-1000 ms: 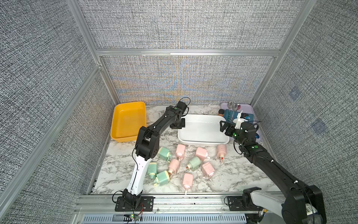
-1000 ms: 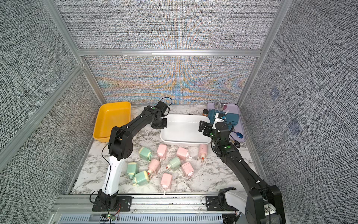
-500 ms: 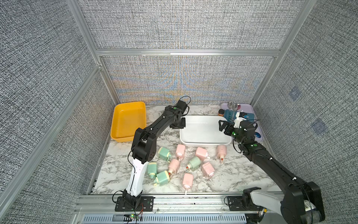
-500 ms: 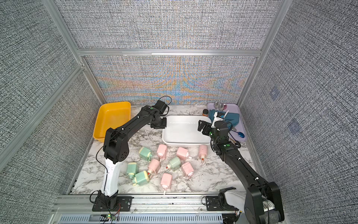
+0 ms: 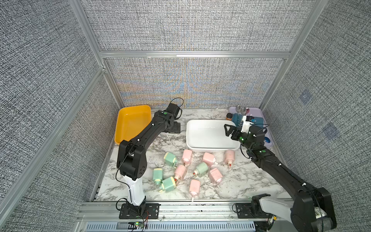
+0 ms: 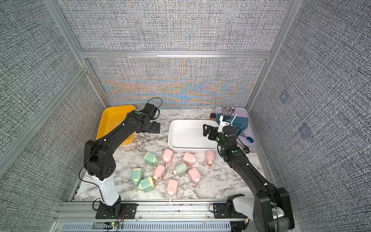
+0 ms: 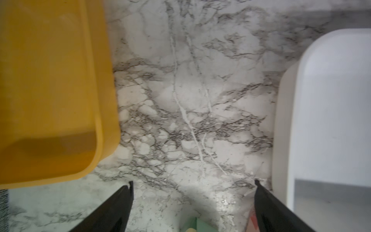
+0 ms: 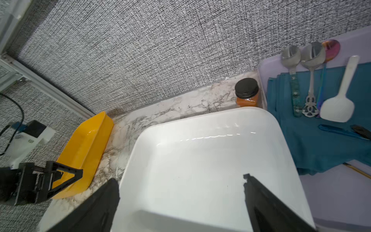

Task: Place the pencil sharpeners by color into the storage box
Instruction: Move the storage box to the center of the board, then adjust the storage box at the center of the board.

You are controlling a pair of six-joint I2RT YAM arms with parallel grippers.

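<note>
Several pink pencil sharpeners and several green ones lie scattered on the marble table, in front of both boxes. A white storage box stands empty at the back middle and a yellow one empty at the back left. My left gripper hangs open over bare marble between the two boxes, holding nothing; a green sharpener peeks in below it. Above the white box's right side my right gripper stands open and empty. Both top views show the left gripper and the right gripper.
A lilac tray at the back right carries a teal cloth and several spoons. An orange spice jar with a dark lid stands between it and the white box. Grey fabric walls close in three sides.
My left gripper has gone from shut to wide open and drawn slightly left, away from the white box's edge. The white box has shifted slightly to the right. The right arm has barely moved.
</note>
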